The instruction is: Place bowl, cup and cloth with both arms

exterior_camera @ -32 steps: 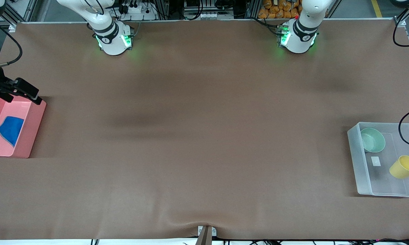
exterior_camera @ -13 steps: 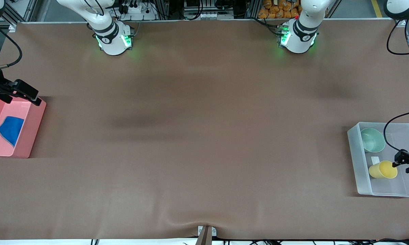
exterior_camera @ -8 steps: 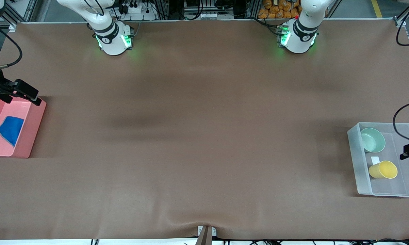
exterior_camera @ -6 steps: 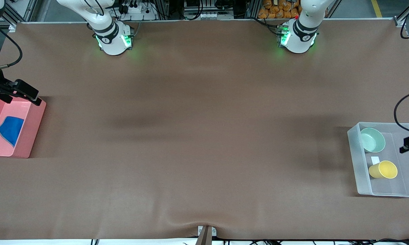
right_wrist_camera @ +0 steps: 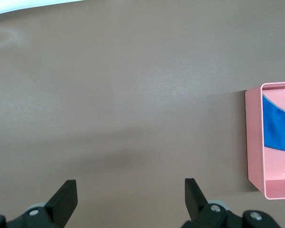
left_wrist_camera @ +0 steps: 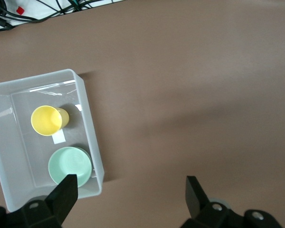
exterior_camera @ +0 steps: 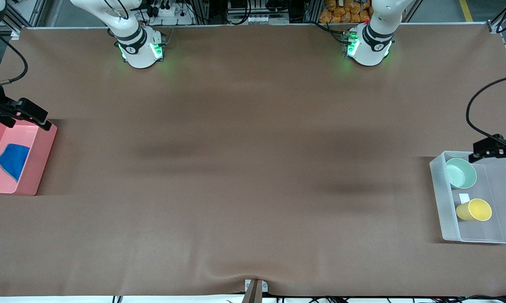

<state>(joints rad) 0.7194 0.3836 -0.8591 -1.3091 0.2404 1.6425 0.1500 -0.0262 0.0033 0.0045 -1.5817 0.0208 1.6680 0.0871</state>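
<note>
Both pairs of jaws stand wide apart with nothing between them, as each wrist view shows plainly; the front view gives only dark side-on shapes and does not settle it. The left gripper (left_wrist_camera: 128, 192) hangs in the air over the corner of the clear bin (exterior_camera: 440, 198) that lies farthest from the front camera, at the left arm's end of the table (exterior_camera: 253, 168). In the front view the left gripper (exterior_camera: 495, 152) is cut off by the picture's edge, with a black cable looping above it.

The bowl (exterior_camera: 461, 173), pale mint green, sits upright in the bin's part farther from the front camera. The cup (exterior_camera: 474, 210), yellow, stands in the same bin nearer to that camera, apart from the bowl, with a small white label (exterior_camera: 464, 198) on the bin's floor between them. The left wrist view looks straight down into the bowl (left_wrist_camera: 70, 166) and the cup (left_wrist_camera: 47, 120), which shows both as empty.

The right gripper (right_wrist_camera: 128, 194) waits in the air at the right arm's end, over the pink bin's (exterior_camera: 44, 155) edge farthest from the front camera. The cloth (exterior_camera: 13, 160), blue, lies flat in that bin. The right wrist view catches only one end of the pink bin (right_wrist_camera: 255, 142) and a strip of the cloth (right_wrist_camera: 278, 128).
</note>
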